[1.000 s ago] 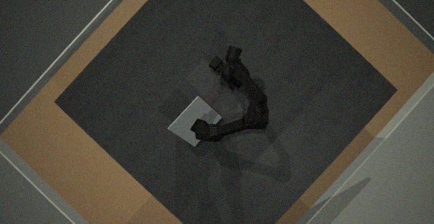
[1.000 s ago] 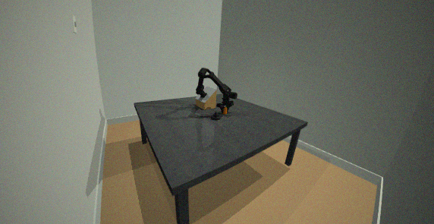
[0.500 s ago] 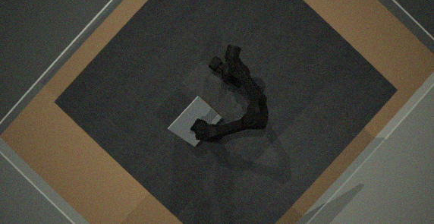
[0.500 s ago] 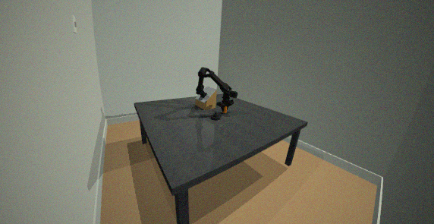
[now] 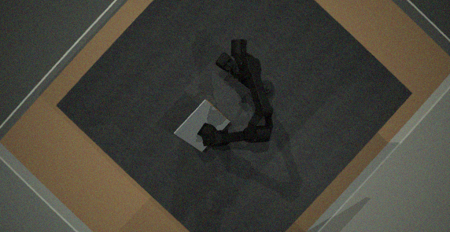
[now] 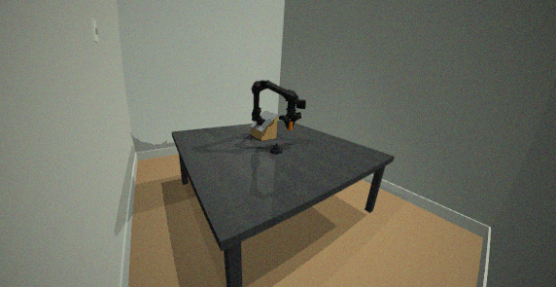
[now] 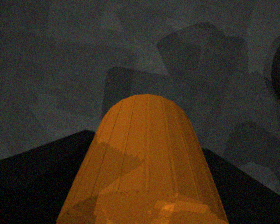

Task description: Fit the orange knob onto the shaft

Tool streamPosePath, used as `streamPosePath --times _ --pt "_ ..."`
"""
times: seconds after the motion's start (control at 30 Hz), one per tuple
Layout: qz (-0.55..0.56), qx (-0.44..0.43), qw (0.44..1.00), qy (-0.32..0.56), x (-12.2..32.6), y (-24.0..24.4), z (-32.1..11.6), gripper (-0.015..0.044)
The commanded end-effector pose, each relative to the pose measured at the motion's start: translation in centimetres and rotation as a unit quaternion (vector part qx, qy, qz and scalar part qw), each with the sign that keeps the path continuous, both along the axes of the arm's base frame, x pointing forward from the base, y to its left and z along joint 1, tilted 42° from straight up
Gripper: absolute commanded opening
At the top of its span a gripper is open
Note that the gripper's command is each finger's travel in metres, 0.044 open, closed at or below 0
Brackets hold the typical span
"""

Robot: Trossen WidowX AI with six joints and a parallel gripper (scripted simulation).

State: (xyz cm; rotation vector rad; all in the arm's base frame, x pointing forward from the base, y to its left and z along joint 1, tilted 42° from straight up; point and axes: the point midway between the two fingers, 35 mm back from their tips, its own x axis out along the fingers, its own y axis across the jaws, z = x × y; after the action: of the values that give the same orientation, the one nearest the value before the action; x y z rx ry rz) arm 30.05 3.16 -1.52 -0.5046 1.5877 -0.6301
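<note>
My fingers [image 6: 291,121] gripping orange knob [image 6: 291,125] [image 7: 146,160], held above dark tabletop [image 6: 311,168] [image 7: 51,65] [image 5: 157,57]. Round pedestal w/ shaft [image 6: 276,149] on table, apart from knob, nearer ext. cam. Wedge block [image 6: 264,133] [image 5: 193,122] by my arm's [image 6: 277,89] [image 5: 256,93] base. Shaft's flat: can't tell.

Square dark table [image 5: 315,81] [image 6: 311,168] with straight dark legs, standing in a room corner; floor [image 5: 90,160] [image 6: 428,246] warm tan; walls [image 6: 199,47] [image 6: 413,71] plain, one pale grey, one darker grey; pale baseboard [image 6: 437,207] along the floor; dim light, soft shadows beneath the table.
</note>
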Motion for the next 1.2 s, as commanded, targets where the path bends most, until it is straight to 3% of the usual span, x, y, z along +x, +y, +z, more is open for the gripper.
streamPosePath --times 0.0,1.17 --pt "-0.003 0.002 1.0 -0.003 0.0 0.8 1.0 0.0" --pt "-0.021 0.014 0.999 -0.019 2.4 -6.7 3.8 0.0"
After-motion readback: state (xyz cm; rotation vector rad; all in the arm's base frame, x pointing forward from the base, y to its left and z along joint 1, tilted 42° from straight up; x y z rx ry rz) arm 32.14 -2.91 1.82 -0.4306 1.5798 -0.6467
